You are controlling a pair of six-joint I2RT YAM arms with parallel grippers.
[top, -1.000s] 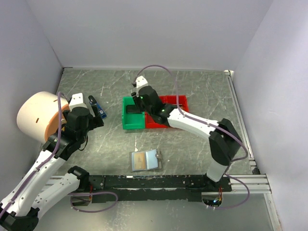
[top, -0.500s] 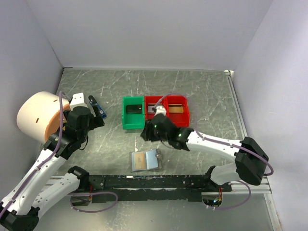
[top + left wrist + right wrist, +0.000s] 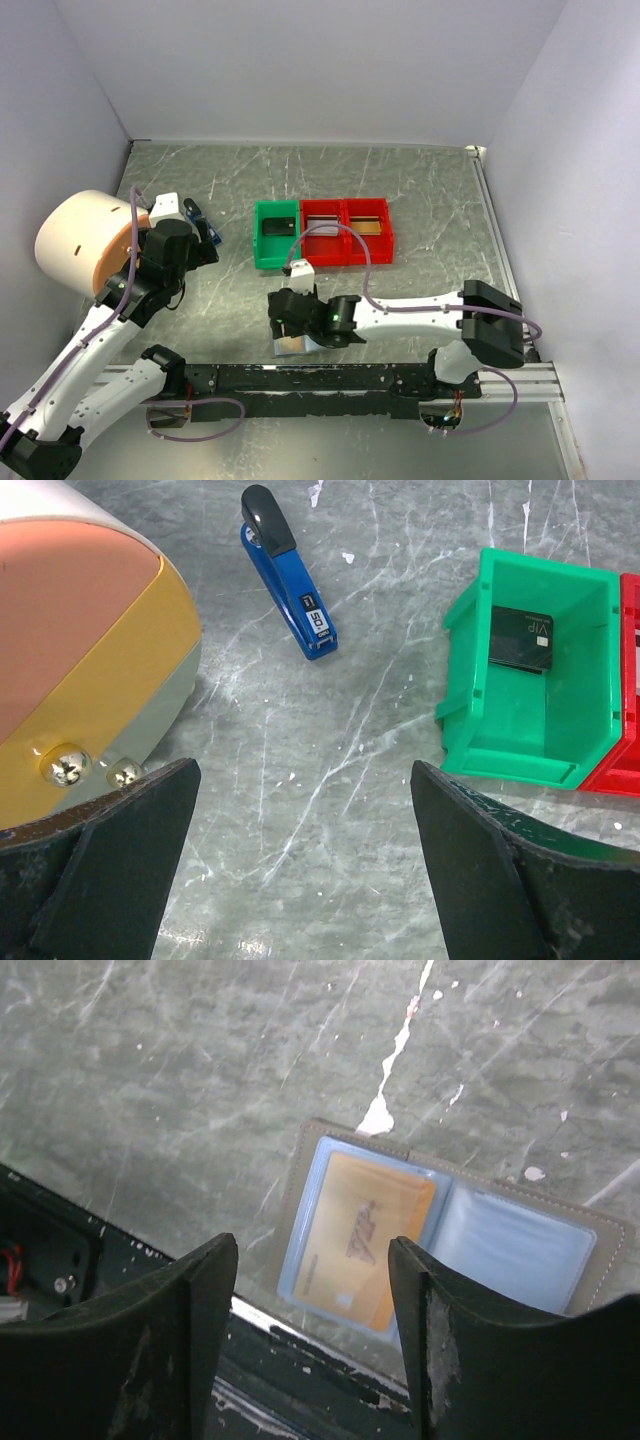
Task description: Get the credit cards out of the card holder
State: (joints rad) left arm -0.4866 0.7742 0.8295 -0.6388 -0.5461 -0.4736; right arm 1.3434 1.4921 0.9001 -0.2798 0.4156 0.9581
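The grey card holder (image 3: 330, 1150) lies open on the table by the near rail, and only its lower edge shows in the top view (image 3: 298, 347). An orange card (image 3: 365, 1235) sits in its left pale blue panel. The right panel (image 3: 510, 1250) looks empty. My right gripper (image 3: 310, 1245) is open and empty, hovering just above the holder's left panel; it also shows in the top view (image 3: 288, 318). My left gripper (image 3: 305, 770) is open and empty over bare table at the left (image 3: 203, 247). A black card (image 3: 520, 638) lies in the green tray (image 3: 520, 765).
The green tray (image 3: 262, 255) and two red trays (image 3: 345, 255) stand in a row mid-table; each red tray holds a card. A blue-and-black stapler (image 3: 290, 570) lies left of them. A big round pink-and-white container (image 3: 75, 240) stands at the far left. The black rail (image 3: 330, 378) runs along the near edge.
My right arm has swung back from the trays toward the near edge and now hangs over the card holder. My left arm has hardly moved.
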